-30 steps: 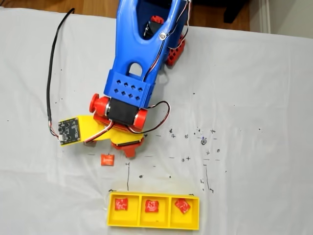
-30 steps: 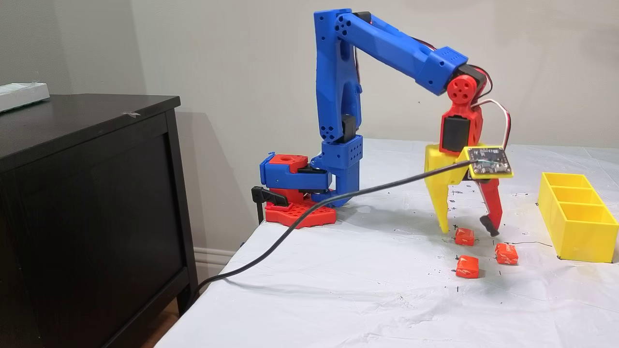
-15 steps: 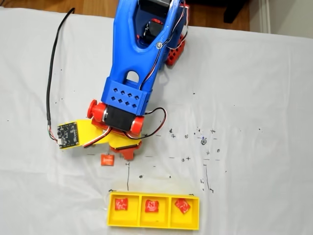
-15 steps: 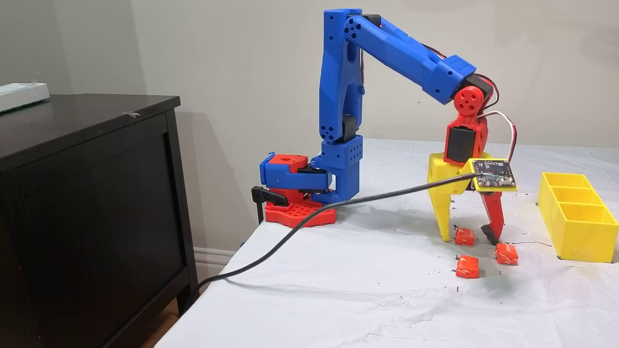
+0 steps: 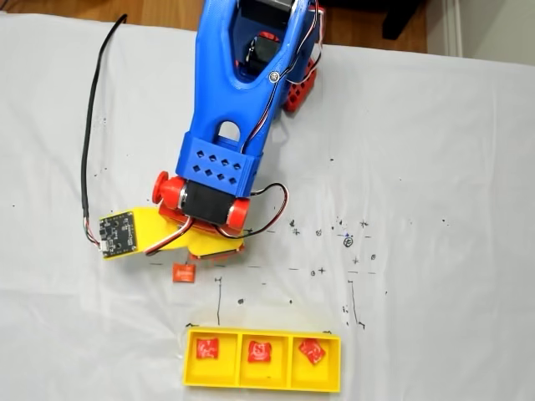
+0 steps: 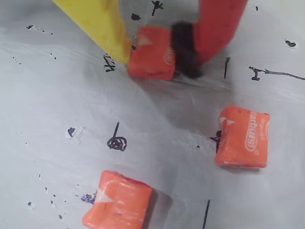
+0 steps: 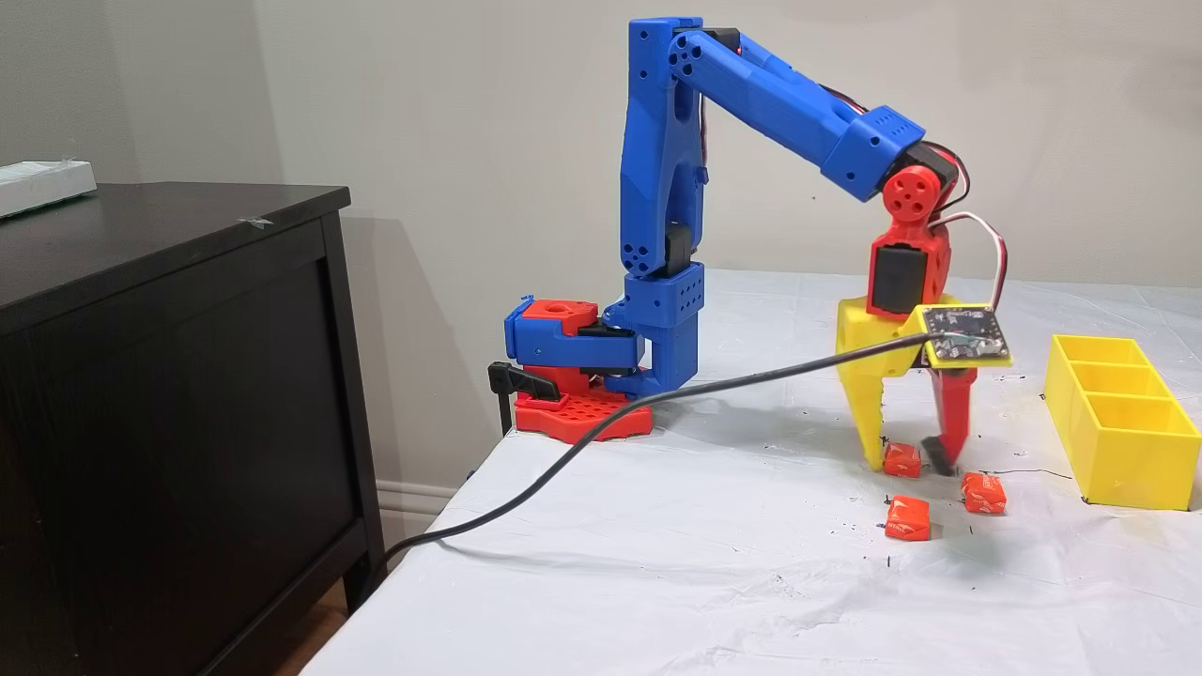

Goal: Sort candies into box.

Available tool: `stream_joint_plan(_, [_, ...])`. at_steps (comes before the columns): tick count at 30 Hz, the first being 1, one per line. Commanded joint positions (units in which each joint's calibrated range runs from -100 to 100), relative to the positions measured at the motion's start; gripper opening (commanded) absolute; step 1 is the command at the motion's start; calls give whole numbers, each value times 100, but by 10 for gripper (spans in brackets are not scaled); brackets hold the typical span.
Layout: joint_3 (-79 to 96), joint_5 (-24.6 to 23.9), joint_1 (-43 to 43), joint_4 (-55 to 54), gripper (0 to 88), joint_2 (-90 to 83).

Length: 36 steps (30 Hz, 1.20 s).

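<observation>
My gripper [image 6: 155,50] is down at the tablecloth [image 7: 657,563], its yellow finger [image 6: 97,24] and red finger [image 6: 217,24] closing on the two sides of one orange candy [image 6: 151,52]; the fingers are not yet clamped on it while it sits on the cloth. In the side fixed view that candy [image 7: 901,459] lies between the fingertips, with a second orange candy [image 7: 983,492] just to its right and nearer, and a third orange candy [image 7: 907,518] nearer still. The yellow box [image 7: 1122,441] stands well apart to the right in that view. From the fixed view above, the box [image 5: 238,361] sits at the near edge, holding one red candy in each compartment: left [image 5: 207,348], middle [image 5: 260,352], right [image 5: 312,352]. One orange candy [image 5: 183,272] shows just below the arm there.
</observation>
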Motion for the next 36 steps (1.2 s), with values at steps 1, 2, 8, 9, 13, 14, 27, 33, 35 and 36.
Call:
stream_joint_plan(1, [-64,68,32,44,16,-204])
stream_joint_plan(2, [-64,73,32,44,10,-229])
stream_joint_plan(8, [-73,54,5,150,2,-594])
stream_joint_plan(9, [-91,39,-13,199,2,-704])
stream_joint_plan(13, [-137,-68,-131,306,2,-1281])
stream_joint_plan(14, [-155,-98,-176,322,2,-1425])
stream_joint_plan(27, [-1775,-899,-892,412,2,-1917])
stream_joint_plan(33, [-2604,-1182,-1317,420,2,-1476])
stream_joint_plan(35, [-2731,-1260,-1435,322,2,-1340])
stream_joint_plan(36, [-2768,-1294,-1499,289,2,-1289])
